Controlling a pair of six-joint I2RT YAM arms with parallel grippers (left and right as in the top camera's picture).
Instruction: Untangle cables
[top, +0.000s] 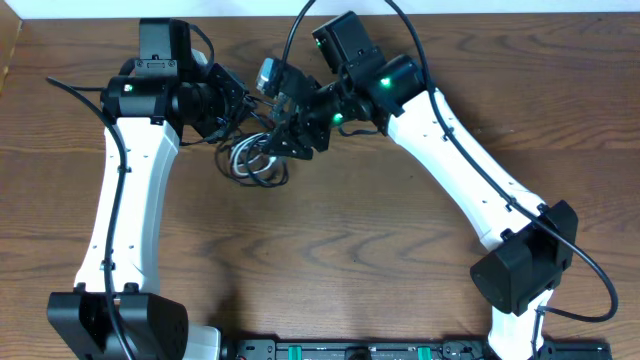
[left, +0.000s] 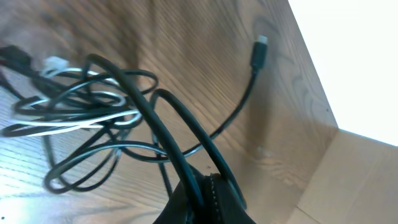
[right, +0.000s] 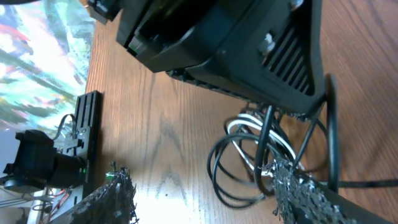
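Observation:
The cables (top: 255, 162) hang as a tangle of black loops with one white cord above the wood table, between my two grippers. In the left wrist view the tangle (left: 81, 118) sits at the left, with the white cord (left: 62, 126) running through it. One black cord runs right to a silver-tipped plug (left: 260, 45). My left gripper (left: 208, 198) (top: 232, 115) is shut on black cable strands that rise from the tangle. My right gripper (right: 196, 177) (top: 287, 140) is open over the table. The loops (right: 239, 168) lie against its right finger.
The left arm's black gripper body (right: 236, 43) hangs close above the loops. A black rail (top: 350, 350) runs along the table's front edge, with a camera (right: 37, 165) beside it. The table's far edge (left: 314, 68) is close behind the plug.

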